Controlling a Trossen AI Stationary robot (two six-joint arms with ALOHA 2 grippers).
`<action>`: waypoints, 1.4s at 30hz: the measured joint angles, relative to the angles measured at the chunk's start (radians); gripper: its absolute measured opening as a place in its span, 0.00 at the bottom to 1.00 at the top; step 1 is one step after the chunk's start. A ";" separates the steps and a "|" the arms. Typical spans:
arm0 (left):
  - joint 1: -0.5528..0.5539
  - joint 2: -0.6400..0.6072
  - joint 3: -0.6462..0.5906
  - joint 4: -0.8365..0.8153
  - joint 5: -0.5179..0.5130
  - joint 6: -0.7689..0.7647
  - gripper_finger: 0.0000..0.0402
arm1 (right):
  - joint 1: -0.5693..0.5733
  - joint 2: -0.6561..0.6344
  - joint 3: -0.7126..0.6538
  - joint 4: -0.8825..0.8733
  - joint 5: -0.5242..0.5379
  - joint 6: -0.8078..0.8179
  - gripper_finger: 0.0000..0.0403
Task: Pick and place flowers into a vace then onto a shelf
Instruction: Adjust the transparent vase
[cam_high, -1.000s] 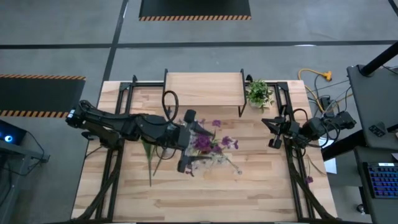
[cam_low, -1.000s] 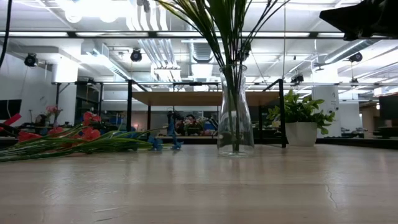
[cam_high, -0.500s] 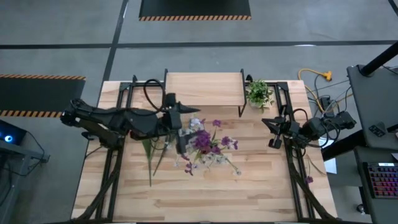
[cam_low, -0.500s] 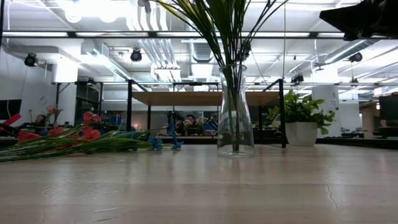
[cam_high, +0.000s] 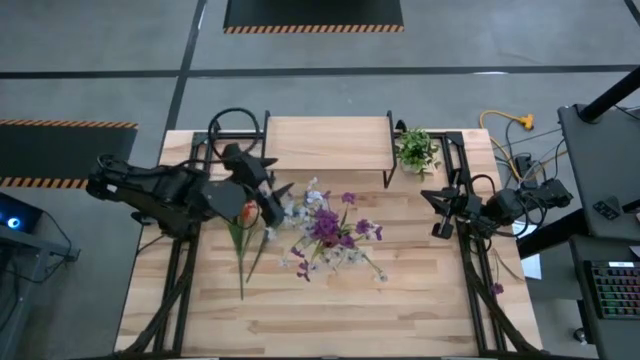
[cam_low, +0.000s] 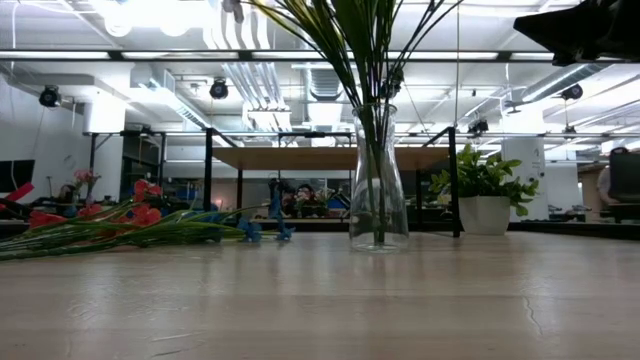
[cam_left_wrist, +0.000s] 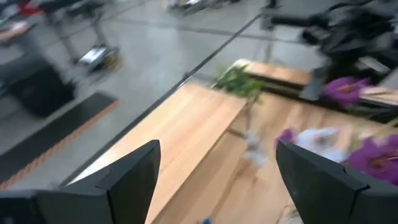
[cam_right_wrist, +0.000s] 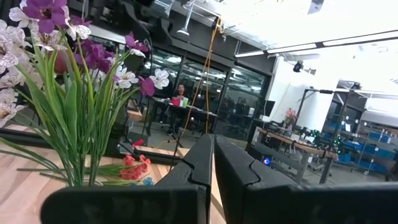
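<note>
Flowers (cam_high: 325, 228) are seen standing upright in the vace (cam_low: 378, 180) near the middle of the desk (cam_high: 400, 310), in front of the shelf (cam_high: 327, 142). More flowers, red and blue (cam_low: 140, 222), are laid flat on the desk beside the vace. The left hand (cam_high: 268, 190) is held spread and empty above these, just beside the bouquet. The right hand (cam_high: 437, 212) is kept pressed together at the desk's right edge, near a potted plant (cam_high: 416, 150).
</note>
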 joint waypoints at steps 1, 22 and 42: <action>0.001 0.000 0.000 -0.046 -0.017 -0.045 0.75 | 0.000 0.000 0.000 0.000 0.000 0.000 0.02; 0.009 0.017 -0.267 -0.415 0.122 -0.741 0.75 | 0.000 0.000 0.000 0.000 -0.001 0.005 0.02; 0.009 -0.057 -0.298 -0.417 0.169 -0.774 0.75 | 0.000 0.345 0.000 0.006 -0.060 0.428 0.56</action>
